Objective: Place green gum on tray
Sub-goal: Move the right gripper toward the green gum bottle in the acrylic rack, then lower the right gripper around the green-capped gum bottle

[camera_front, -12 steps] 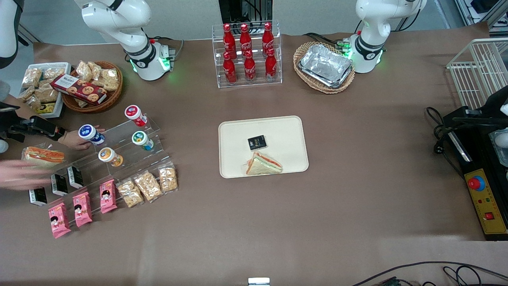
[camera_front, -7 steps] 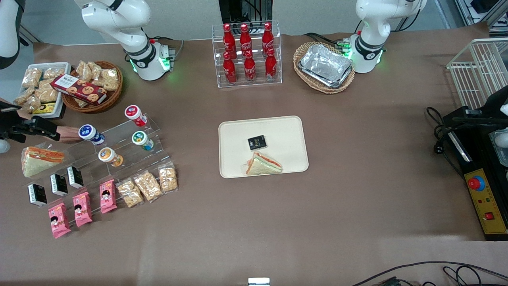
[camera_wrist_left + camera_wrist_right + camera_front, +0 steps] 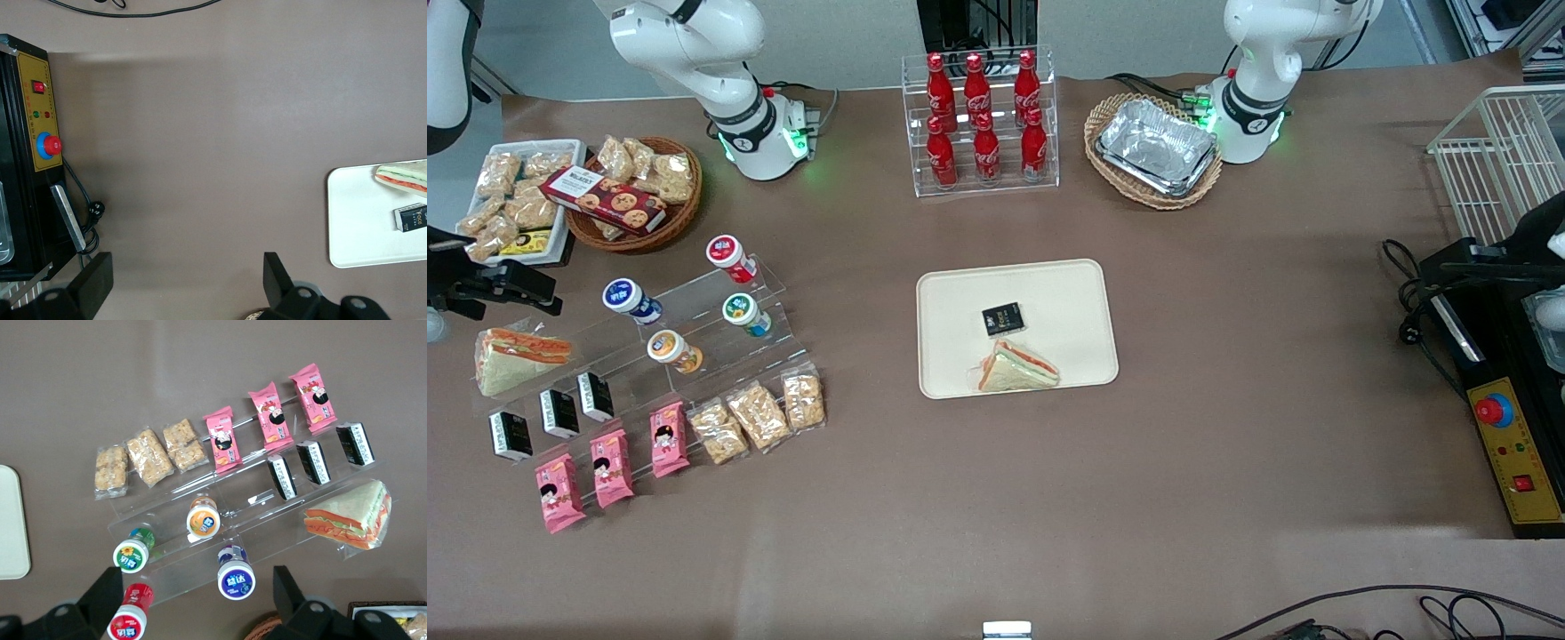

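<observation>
The gripper (image 3: 197,600), fingers spread and empty, hovers above the green gum (image 3: 132,553) on a clear stepped stand (image 3: 267,513), well apart from the tray (image 3: 1016,327).

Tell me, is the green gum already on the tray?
No, the green gum stands on the clear display stand toward the working arm's end, apart from the tray and the open end effector.

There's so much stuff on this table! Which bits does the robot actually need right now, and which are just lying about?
Needed:
green gum on the clear stepped stand
tray
pincer, open, above the stand

Lying about:
blue-lidded canister
orange-lidded canister
cola bottles
foil tray
</observation>
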### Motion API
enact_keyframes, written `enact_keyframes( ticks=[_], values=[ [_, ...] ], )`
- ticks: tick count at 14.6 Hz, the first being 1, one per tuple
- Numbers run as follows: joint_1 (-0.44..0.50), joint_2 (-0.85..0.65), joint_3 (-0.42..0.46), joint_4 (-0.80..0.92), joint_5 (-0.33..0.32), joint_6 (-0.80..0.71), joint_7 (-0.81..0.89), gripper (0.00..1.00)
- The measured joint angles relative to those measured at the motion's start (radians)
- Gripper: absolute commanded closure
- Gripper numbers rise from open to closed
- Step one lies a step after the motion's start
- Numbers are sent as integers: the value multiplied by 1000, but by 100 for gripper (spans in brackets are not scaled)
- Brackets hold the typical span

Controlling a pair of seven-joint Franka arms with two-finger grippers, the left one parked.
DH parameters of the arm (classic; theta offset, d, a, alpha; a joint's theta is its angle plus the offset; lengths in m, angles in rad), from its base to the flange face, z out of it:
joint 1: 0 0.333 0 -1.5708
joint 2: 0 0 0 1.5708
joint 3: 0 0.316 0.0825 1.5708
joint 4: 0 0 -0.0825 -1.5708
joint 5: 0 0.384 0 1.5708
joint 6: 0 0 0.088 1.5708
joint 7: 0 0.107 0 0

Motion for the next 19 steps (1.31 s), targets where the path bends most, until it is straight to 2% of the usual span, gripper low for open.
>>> enact_keyframes(
  ticks=[3,6,12,19],
  values=[
    [19,0,2,-5,6,1,1,0],
    [25,-15,2,-48,43,10,18,0],
    [61,-208,36,-361,51,198,138,0],
    [72,-258,75,-472,51,265,190,0]
  ],
)
